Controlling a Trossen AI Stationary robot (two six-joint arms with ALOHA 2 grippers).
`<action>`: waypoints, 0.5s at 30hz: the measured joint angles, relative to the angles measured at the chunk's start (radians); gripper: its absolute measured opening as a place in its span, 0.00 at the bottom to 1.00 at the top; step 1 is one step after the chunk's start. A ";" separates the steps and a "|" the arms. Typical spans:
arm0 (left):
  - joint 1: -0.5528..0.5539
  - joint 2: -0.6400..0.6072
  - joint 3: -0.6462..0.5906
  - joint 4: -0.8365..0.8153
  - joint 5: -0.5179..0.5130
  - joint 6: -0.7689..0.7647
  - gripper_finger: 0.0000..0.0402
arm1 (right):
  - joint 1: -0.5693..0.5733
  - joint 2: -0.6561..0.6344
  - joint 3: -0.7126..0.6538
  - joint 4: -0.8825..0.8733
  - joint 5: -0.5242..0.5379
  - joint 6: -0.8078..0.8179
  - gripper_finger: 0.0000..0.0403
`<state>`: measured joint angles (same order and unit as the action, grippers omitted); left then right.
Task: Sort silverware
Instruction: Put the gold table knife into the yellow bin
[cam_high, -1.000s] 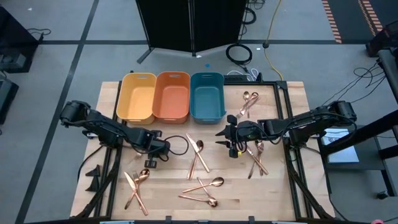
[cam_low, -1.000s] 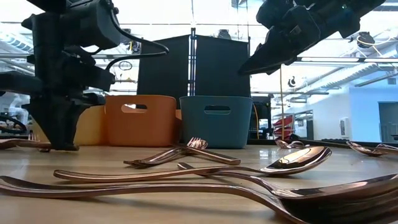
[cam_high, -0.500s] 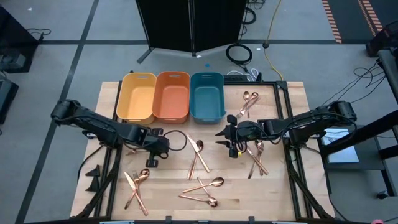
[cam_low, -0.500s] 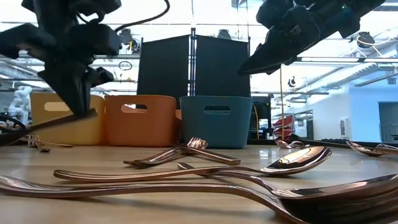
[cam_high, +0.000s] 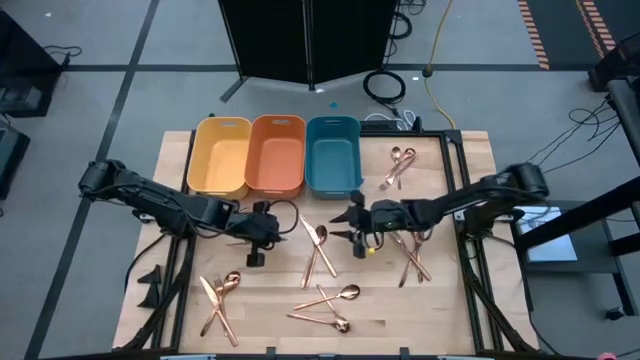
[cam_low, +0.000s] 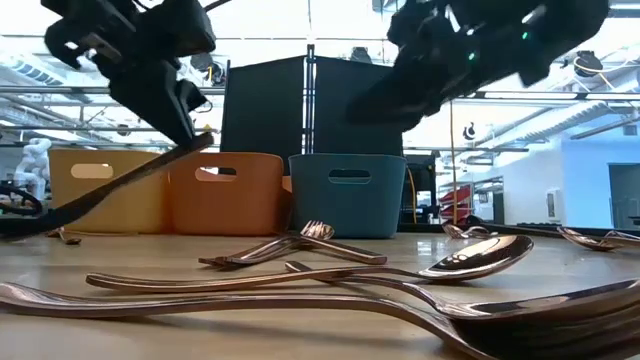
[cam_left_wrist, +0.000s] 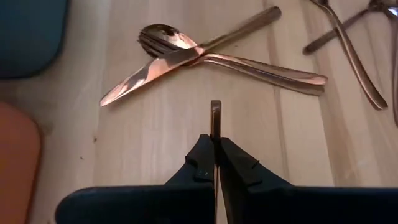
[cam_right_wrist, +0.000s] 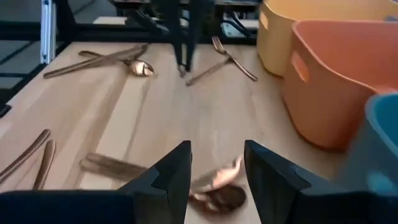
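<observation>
Nearest in the low view, long rose-gold spoons (cam_low: 480, 258) are seen lying across the pale wooden bench (cam_high: 440, 300), with a knife crossed over a fork and spoon just behind. Above them the left gripper (cam_left_wrist: 214, 163) is held clear of the bench, its fingers pinched tight on a slim copper utensil (cam_low: 110, 195) gripped near one end, the rest hanging tilted down. That end grip is judged the main risk: the piece could swivel or slip out on the way to a bin, or its low end could catch a bin rim. The right gripper (cam_right_wrist: 216, 163) is moving well above the bench near the crossed knife, fork and spoon at mid-bench, fingers spread apart and empty; the two grippers are near each other, so a collision is possible if both travel at once. Other silverware is scattered in clusters: near the front left corner (cam_high: 220, 300), at front centre (cam_high: 330, 305), and to the right (cam_high: 412, 255). Farthest back, the yellow plastic bin (cam_high: 220, 155), the orange plastic bin (cam_high: 276, 155) and the teal plastic bin (cam_high: 333, 153) are lined up touching, with a small cluster (cam_high: 398, 165) beside the teal one.
</observation>
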<state>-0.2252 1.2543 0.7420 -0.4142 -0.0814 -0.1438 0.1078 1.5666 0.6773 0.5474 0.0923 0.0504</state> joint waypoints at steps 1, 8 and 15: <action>0.002 0.000 -0.001 0.011 -0.002 0.000 0.00 | 0.000 0.033 0.000 0.060 -0.017 -0.002 0.35; 0.003 0.037 -0.001 0.148 -0.013 0.001 0.00 | 0.009 0.204 0.075 0.308 -0.071 -0.009 0.35; 0.003 0.083 -0.001 0.209 -0.029 0.000 0.00 | 0.029 0.314 0.236 0.187 -0.072 -0.011 0.35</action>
<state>-0.2222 1.3370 0.7414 -0.2047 -0.1109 -0.1437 0.1364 1.8804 0.9129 0.7348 0.0204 0.0395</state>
